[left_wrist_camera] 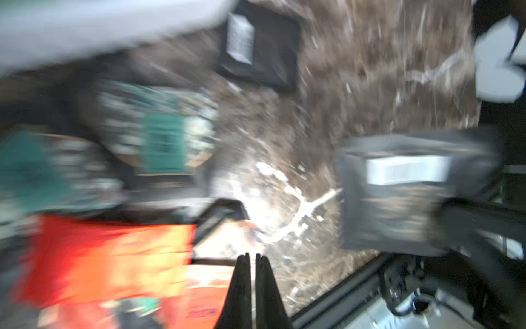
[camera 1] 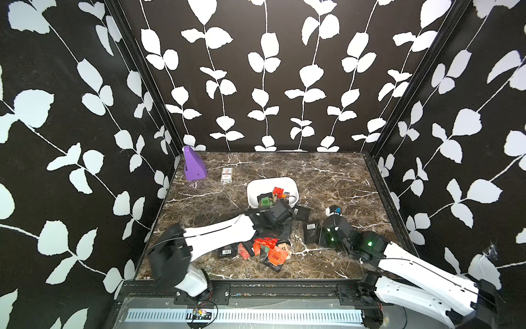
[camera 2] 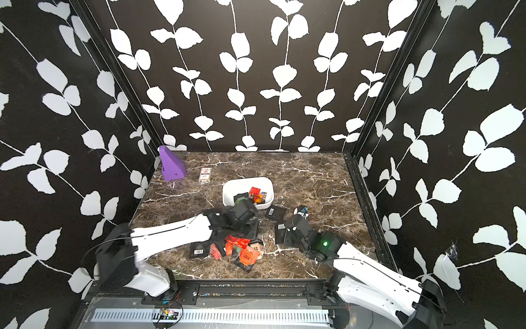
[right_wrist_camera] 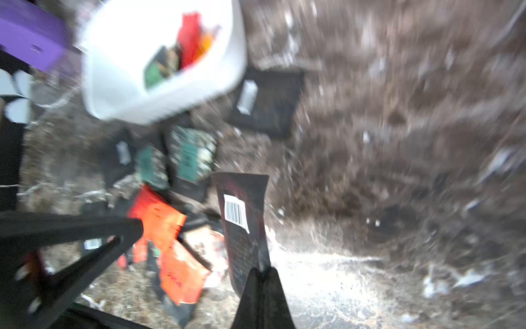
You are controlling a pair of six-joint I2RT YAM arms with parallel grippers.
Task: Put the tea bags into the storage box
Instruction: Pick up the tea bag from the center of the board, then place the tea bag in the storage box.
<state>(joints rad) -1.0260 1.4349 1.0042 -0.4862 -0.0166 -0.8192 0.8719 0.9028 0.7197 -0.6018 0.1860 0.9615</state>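
Right gripper (right_wrist_camera: 260, 270) is clamped on the bottom edge of a black foil sachet with a white barcode label (right_wrist_camera: 242, 222). The sachet stands up out of the jaws, clear of the brown marble-pattern table (right_wrist_camera: 398, 142). The edge pinch makes sense: a flat bag offers little else to grab, and it can drop freely. The held sachet is right of the white plastic rounded storage box (camera 1: 253, 193), near it but not over it.

Left gripper (left_wrist_camera: 253, 256) has its jaws together with nothing visible between them, though that view is blurred. In both top views it is at the box's near wall.

The left arm crosses a pile of loose tea bags (camera 1: 267, 250) (red-orange, green, black) on the box's near side. Several colourful sachets (camera 1: 273, 196) lie inside the box toward its near-right corner. Another black barcode sachet (camera 1: 301, 212) lies flat just beside that corner.

A purple wedge block (camera 1: 195, 165) and a small white packet with a red mark (camera 1: 226, 174) sit far-left of the box and look irrelevant.

Judgement: partly done, most bags are outside. Next, carry the held one over the rim.
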